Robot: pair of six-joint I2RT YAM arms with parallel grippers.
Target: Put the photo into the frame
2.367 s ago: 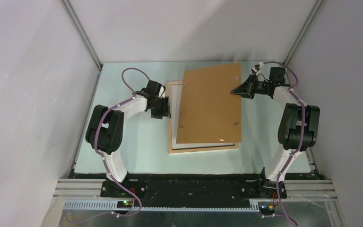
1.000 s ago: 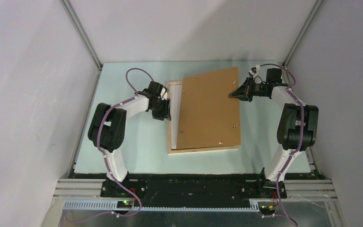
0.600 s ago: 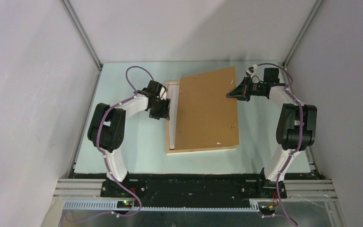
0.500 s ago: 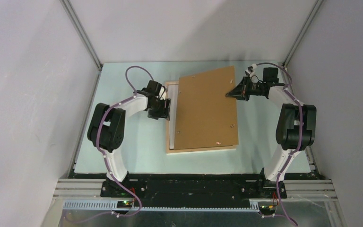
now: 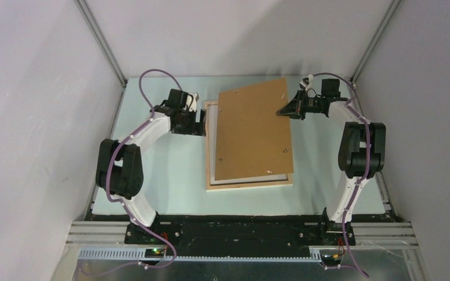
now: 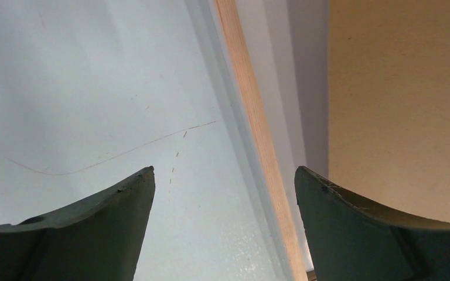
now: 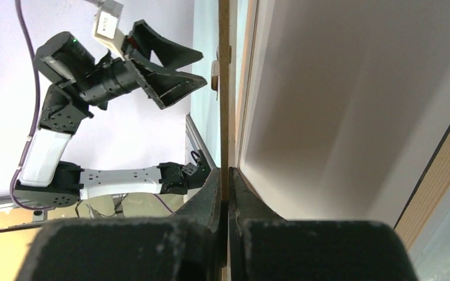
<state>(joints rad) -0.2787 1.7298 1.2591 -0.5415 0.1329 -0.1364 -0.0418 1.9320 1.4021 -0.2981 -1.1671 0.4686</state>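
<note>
Upward in the picture, the left arm [image 5: 152, 124] has drawn back, left jaws spread empty beside the frame's [image 5: 249, 185] left rail. Right jaws pinch the backing board's [image 5: 252, 132] upper-right edge. The photo [image 5: 212, 149] lies inside the frame, mid-desk [image 5: 164, 175], mostly covered.

**White arms, black joints**

The left arm [image 5: 152, 124] and right arm [image 5: 343, 202] share white links, black joints and purple cables [image 5: 153, 72]. The left gripper [image 6: 225, 171] has dark, curved, tapering fingers [image 6: 94, 228] and a small white tag [image 7: 106, 22], perhaps a printed label.

left tool [image 6: 224, 171]: opened, moved farther out | backing board [image 5: 252, 132]: apparently shifted left
</note>
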